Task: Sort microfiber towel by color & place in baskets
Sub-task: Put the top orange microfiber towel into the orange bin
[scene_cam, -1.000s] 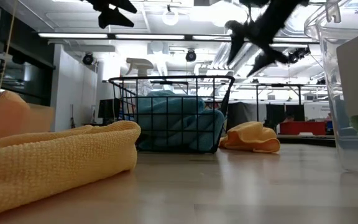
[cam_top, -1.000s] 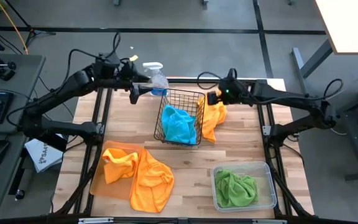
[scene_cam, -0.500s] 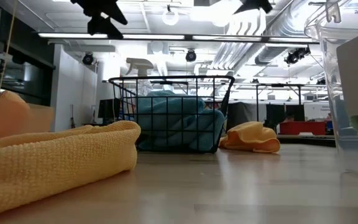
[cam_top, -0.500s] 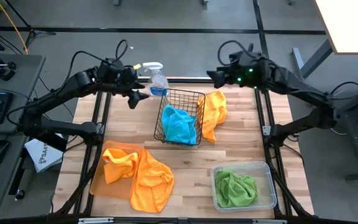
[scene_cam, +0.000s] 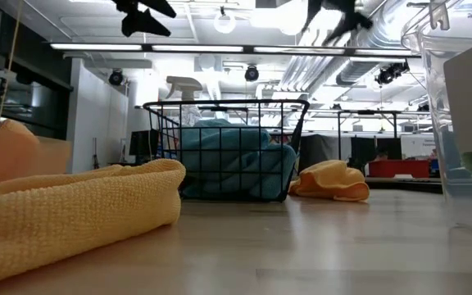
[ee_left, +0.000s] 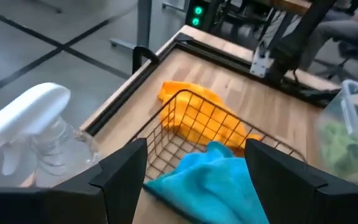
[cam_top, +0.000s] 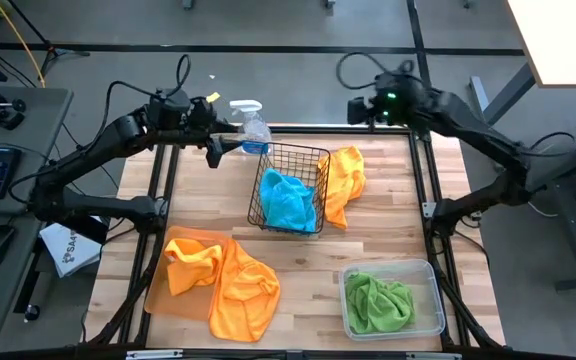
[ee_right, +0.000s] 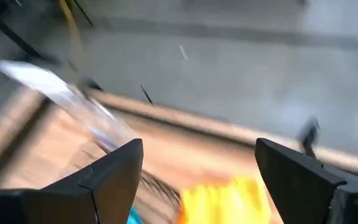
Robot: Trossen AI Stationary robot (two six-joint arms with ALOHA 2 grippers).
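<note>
From above I see my right pincer raised beyond the tabletop's far edge, fingers spread and holding nothing. A second ago it hung in the air over the loose orange towel, which lies on the wood touching the right side of the black wire basket. Since then the arm has lifted and swung back, and the towel has not moved. I read that as a pass that ended without a grab, so this towel is still unsorted.

My left pincer hovers near the far left corner, just beside the clear spray bottle. Its fingers are parted and empty, and it has barely shifted.

The turquoise towel is inside the wire basket. The lime green towel is in the clear plastic tub at the near right. Two orange towels sit at the near left: one bunched on the flat orange tray, the other draped partly over the tray's edge onto the wood.

My judgement: only the orange towel by the basket remains to be carried across to the tray.
</note>
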